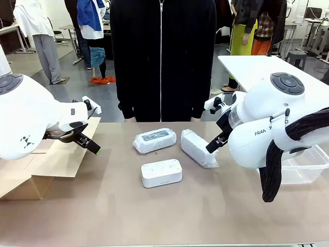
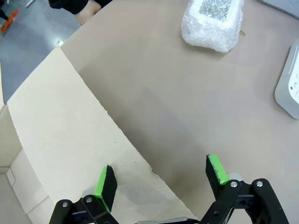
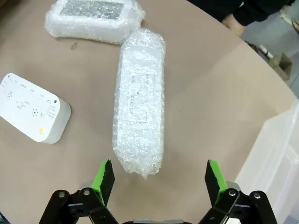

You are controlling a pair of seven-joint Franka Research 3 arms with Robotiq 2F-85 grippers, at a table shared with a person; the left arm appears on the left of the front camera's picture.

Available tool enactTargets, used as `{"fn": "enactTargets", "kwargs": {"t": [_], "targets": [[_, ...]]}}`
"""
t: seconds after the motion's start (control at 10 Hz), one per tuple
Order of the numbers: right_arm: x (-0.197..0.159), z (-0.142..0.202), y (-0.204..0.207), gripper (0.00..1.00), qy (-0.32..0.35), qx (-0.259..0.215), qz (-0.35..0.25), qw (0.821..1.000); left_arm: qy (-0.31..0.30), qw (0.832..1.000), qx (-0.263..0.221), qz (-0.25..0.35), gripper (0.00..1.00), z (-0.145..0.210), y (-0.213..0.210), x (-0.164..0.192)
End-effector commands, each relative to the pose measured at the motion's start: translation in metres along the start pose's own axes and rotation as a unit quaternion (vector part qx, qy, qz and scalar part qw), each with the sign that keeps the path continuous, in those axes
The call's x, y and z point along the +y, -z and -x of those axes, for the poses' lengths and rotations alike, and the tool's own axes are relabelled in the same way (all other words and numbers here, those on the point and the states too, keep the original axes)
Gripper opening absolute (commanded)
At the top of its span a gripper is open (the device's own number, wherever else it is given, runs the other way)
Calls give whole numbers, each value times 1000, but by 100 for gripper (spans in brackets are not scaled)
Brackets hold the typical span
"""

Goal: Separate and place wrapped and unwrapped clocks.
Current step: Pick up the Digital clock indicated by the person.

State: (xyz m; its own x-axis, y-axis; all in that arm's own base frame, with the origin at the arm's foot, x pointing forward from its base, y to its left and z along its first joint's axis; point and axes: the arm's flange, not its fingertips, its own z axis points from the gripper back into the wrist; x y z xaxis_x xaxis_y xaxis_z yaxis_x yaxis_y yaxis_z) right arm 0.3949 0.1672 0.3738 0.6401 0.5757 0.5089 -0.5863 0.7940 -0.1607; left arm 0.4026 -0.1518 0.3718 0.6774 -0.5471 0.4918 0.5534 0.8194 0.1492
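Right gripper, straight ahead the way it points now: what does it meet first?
Probably the near end of the bubble-wrapped clock, lying lengthwise just ahead of the open right gripper; height above the table is unclear.

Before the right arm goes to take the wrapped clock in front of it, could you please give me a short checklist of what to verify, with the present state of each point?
1. The right end effector is open: ok, jaws wide apart.
2. It is lined up with the nearer bubble-wrapped clock: ok, the bundle's near end lies between the two pads' lines.
3. This bundle is free: ok, apart from the other bubble-wrapped clock and the unwrapped white clock.
4. Room in the clear plastic tub: cannot tell, its inside is mostly hidden.
5. The person's hand is off the table: ok, at the far edge.
6. The left end effector is out of the way: ok, open over the cardboard box flap.
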Motion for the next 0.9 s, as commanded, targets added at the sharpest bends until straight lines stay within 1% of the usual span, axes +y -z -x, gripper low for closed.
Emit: {"fn": "enactTargets", "kwargs": {"t": [0.0, 0.6, 0.7, 0.8], "targets": [[0, 0, 0, 100, 0, 0, 0, 1000, -2, 1000, 0, 0, 100, 0, 0, 1], [0, 0, 0, 100, 0, 0, 0, 1000, 0, 1000, 0, 0, 100, 0, 0, 0], [-6, -9, -22, 100, -11, -17, -27, 999, 2, 999, -33, 11, 100, -9, -26, 3], [-15, -14, -53, 100, -37, -25, -45, 998, 24, 999, -21, -2, 100, -8, -58, 7]]}}
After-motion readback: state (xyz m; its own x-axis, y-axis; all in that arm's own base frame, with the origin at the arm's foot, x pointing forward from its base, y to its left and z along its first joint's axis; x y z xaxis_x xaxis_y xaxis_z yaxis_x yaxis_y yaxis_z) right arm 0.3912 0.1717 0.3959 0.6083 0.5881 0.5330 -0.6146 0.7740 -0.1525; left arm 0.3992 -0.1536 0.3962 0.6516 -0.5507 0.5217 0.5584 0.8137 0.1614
